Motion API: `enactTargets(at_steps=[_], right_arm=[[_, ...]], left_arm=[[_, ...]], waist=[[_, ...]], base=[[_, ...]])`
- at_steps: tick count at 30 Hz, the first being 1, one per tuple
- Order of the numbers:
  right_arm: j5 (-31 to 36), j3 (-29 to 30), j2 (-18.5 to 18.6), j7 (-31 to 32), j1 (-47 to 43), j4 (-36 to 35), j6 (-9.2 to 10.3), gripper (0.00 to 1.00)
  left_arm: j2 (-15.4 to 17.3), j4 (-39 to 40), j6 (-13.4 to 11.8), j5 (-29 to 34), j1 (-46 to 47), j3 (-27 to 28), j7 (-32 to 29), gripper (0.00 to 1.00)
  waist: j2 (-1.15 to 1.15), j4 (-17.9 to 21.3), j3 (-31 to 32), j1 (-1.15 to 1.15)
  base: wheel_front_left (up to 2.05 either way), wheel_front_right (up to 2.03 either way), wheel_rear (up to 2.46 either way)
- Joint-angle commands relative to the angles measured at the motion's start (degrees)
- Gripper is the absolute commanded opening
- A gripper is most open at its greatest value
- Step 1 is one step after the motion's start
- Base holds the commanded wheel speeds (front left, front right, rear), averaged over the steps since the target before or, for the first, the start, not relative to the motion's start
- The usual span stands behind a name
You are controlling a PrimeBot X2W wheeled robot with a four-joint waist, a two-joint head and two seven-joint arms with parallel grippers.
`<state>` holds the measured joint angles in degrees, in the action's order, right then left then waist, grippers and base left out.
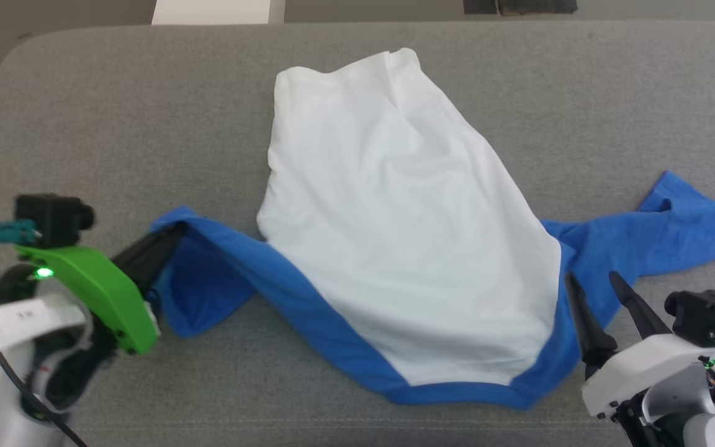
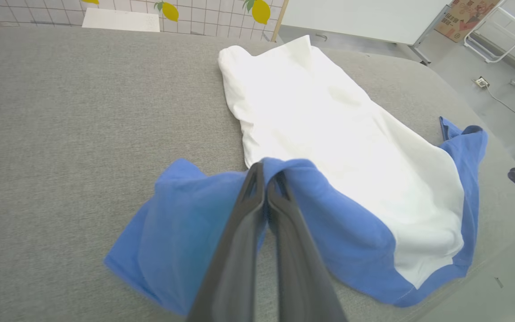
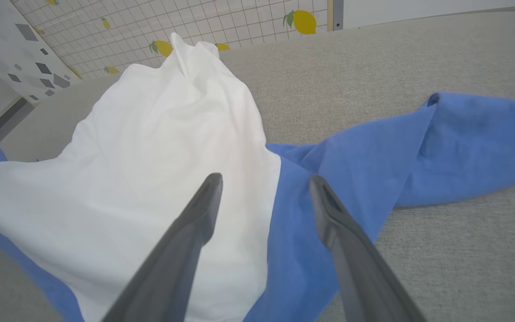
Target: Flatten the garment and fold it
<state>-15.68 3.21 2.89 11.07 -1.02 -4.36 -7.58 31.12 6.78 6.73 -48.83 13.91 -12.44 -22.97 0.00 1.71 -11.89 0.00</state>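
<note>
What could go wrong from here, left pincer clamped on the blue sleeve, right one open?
1. The left pincer is shut on a bunched fold of the soft white T-shirt with blue sleeves; it may hold several layers, so pulling could drag a wad.
2. The right pincer is open over the other shoulder, gripping nothing; a left-only pull would likely slide the whole shirt across the grey fabric surface.

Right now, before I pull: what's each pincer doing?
Left pincer: closed on the garment, gripping its blue sleeve.
Right pincer: open, holding nothing, poised at the garment's other blue shoulder.
</note>
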Motion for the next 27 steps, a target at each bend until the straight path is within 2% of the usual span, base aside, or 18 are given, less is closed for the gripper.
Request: enactTargets(at_steps=[1, 5, 9, 13, 15, 18, 20, 27], right_arm=[[-0.25, -0.36, -0.02, -0.28, 1.5, -0.13, 0.09, 1.0], [-0.28, -1.44, -0.02, -0.5, 3.25, -0.4, 0.09, 1.0], [-0.06, -2.01, -0.02, -0.95, 5.12, -0.53, 0.09, 1.0], [0.0, -2.64, -0.02, -1.52, 6.58, -0.05, 0.09, 1.0], [-0.06, -2.94, -0.02, -1.87, 7.13, 0.23, 0.09, 1.0], [0.05, -2.75, -0.02, -2.44, 7.67, 0.48, 0.09, 1.0], [0.58, -2.58, -0.02, -2.87, 8.1, 0.57, 0.09, 1.0], [5.65, -2.23, -0.02, -2.47, 11.31, 1.89, 0.09, 1.0]], left_arm=[[1.28, -0.53, -1.17, -0.44, 1.08, 1.08, -1.35, 0.0], [3.85, -5.41, -4.65, 0.99, 4.64, 3.15, -3.77, 0.0], [5.03, -12.28, -9.05, 5.48, 9.42, 4.09, -2.68, 0.0], [4.42, -19.61, -11.58, 8.69, 12.9, 3.26, -1.17, 0.0], [3.43, -22.68, -12.01, 9.56, 14.12, 2.72, 0.27, 1.0], [1.75, -25.76, -12.01, 10.32, 15.09, 2.35, 3.7, 1.0], [0.67, -26.77, -12.13, 11.31, 15.21, 2.55, 8.18, 1.0], [-6.51, -23.89, -10.86, 13.1, 10.78, 3.04, 28.82, 1.0]], waist=[[0.0, -0.11, -1.16, 0.0], [0.0, 0.87, -3.44, 0.0], [0.0, 2.47, -6.26, 0.0], [0.0, 4.2, -8.36, 0.0], [0.0, 4.88, -8.98, 0.0], [0.0, 5.25, -9.12, 0.0], [0.0, 5.13, -8.76, 0.0], [0.0, 2.36, -6.36, 0.0]], base=[[0.0, 0.0, 0.0], [0.0, 0.0, 0.0], [0.0, 0.0, 0.0], [0.0, 0.0, 0.0], [0.0, 0.0, 0.0], [0.0, 0.0, 0.0], [0.0, 0.0, 0.0], [0.0, 0.0, 0.0]])
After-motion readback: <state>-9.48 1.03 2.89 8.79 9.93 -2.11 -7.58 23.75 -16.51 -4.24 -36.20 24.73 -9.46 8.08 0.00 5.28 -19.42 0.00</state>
